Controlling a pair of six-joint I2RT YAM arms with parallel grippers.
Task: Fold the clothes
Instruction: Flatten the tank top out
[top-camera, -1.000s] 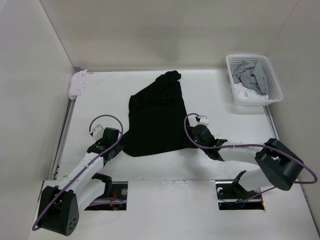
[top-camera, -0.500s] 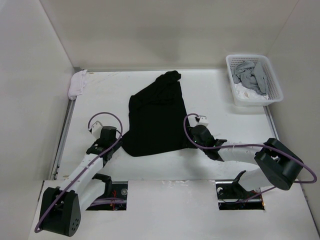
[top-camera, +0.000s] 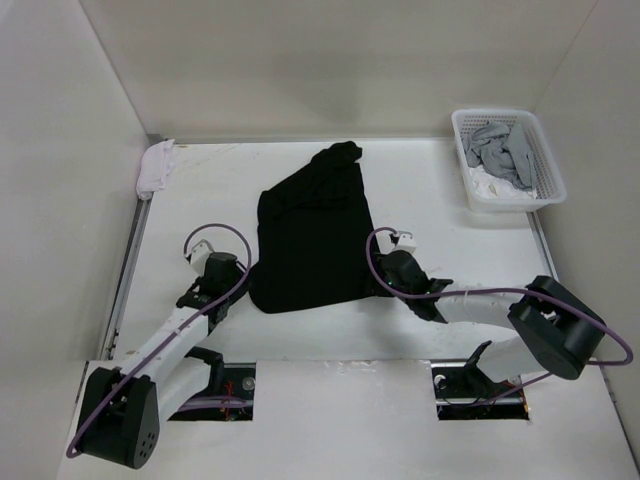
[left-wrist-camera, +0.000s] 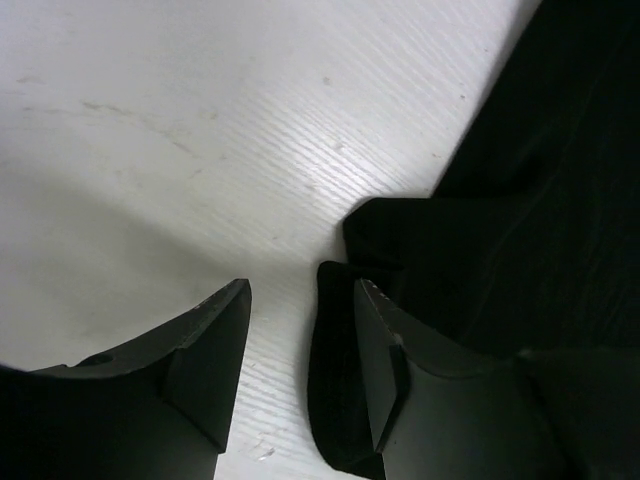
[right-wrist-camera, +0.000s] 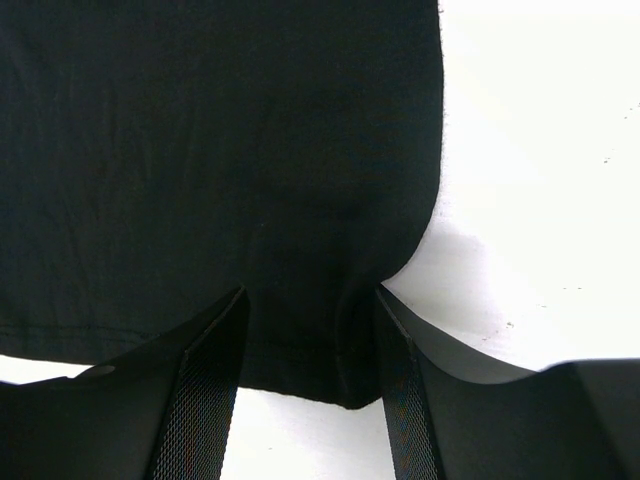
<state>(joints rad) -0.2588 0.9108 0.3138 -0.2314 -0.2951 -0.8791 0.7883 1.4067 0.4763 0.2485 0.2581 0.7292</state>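
Left gripper (left-wrist-camera: 300, 290) seen parted at the edge of the black garment (left-wrist-camera: 530, 190).

The two dark fingers (left-wrist-camera: 190, 370) are seen rising from the bottom of the frame with a clear gap between them. The garment is spread across the right side, its edge running diagonally from the upper right down toward the middle. A small rounded fold of it is seen lying in the gap, just beside the inner face of the right-hand finger. Whether it is touched by that finger cannot be told, black being set against black. Bare white table (left-wrist-camera: 180, 120), faintly grained and scuffed, is shown over the left and top, and between the fold and the left-hand finger.
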